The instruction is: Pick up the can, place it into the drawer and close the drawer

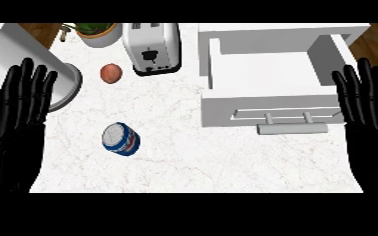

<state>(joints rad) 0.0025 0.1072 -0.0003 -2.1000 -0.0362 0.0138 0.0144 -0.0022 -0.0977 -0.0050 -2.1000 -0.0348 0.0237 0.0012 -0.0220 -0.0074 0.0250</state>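
Just right of my left hand (22, 115), and well apart from the right hand (358, 110), the blue-and-white metal can with a red band (122, 139) sits on the white marbled counter (221, 175). Nothing touches it. It appears upright, lid end toward the camera.

Hazards, as I judge them:
- An off-centre approach by the fingers could tip the round can and let it roll away.
- The open white box drawer (214, 65) lies far to the right of the left hand. A low carry could strike its front wall or the grey bar handle (291, 128).
- The right hand is just beside the drawer's right wall. A careless sweep there could nudge the drawer before the can is inside.
- The reddish-brown round fruit (111, 73) and the silver toaster (153, 47) lie beyond the can. Overreaching could disturb them.

Hand pose: both hands rest at the view's side edges, palms flat, fingers straight and pointing up. Each is fully spread and holds nothing.
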